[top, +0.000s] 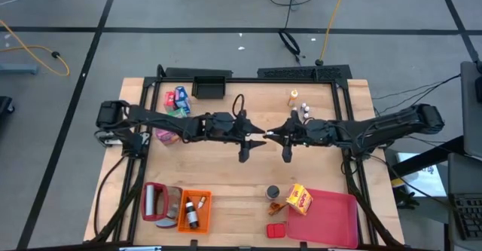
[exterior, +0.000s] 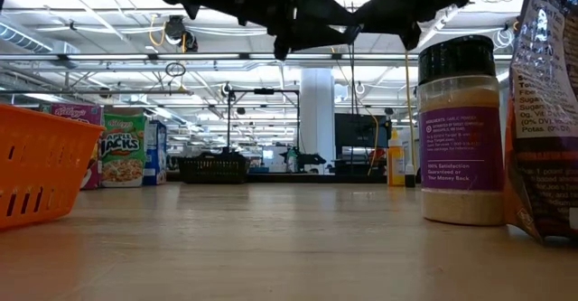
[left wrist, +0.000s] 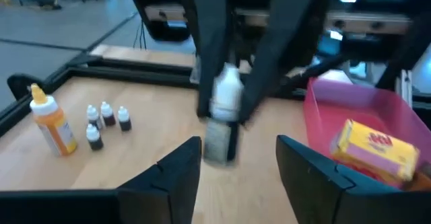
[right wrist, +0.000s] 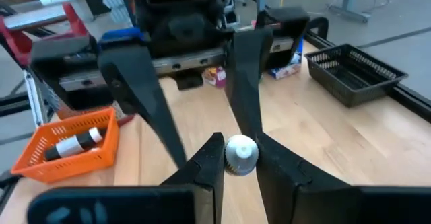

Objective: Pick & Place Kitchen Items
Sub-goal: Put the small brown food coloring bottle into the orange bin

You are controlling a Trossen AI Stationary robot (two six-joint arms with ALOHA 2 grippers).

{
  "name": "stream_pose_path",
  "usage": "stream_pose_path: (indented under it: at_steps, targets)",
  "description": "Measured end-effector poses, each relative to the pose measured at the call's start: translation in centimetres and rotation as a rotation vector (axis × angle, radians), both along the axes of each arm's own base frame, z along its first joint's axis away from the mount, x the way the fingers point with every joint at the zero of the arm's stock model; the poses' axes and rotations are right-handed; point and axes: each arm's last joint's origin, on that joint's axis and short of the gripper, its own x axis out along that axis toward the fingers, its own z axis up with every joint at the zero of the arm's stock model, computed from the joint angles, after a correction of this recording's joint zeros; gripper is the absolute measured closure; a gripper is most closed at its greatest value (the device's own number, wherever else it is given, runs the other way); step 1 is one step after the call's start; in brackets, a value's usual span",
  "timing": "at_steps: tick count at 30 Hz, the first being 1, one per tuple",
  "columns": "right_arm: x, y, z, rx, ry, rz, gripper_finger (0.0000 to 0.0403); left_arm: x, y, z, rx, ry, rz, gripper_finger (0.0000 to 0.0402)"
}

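Mid-air handover over the table centre. My right gripper is clamped on the white cap of a small bottle; its body hangs between the left gripper's spread fingers, which look clear of it. Risk: the right holds only the cap, so the bottle could twist or slip and fall to the table between the arms. If I swing toward the orange crate too fast, same outcome.

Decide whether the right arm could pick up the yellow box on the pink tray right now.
Probably not yet: the right end effector is shut on a small white-capped bottle. The yellow box itself lies uncovered.
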Motion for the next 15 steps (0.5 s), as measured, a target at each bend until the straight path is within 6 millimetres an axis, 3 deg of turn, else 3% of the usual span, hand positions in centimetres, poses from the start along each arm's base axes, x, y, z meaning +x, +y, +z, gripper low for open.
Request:
stream_pose_path:
  at_steps: [8, 15]
  targets:
    - [0.83, 0.18, -0.27, -0.006, -0.026, 0.030, 0.0348, 0.21, -0.05, -0.22, -0.010, -0.004, -0.001, 0.0206]
    - [0.89, 0.20, -0.21, -0.014, -0.033, 0.036, 0.0348, 0.18, -0.05, -0.25, -0.011, 0.001, 0.000, 0.0271]
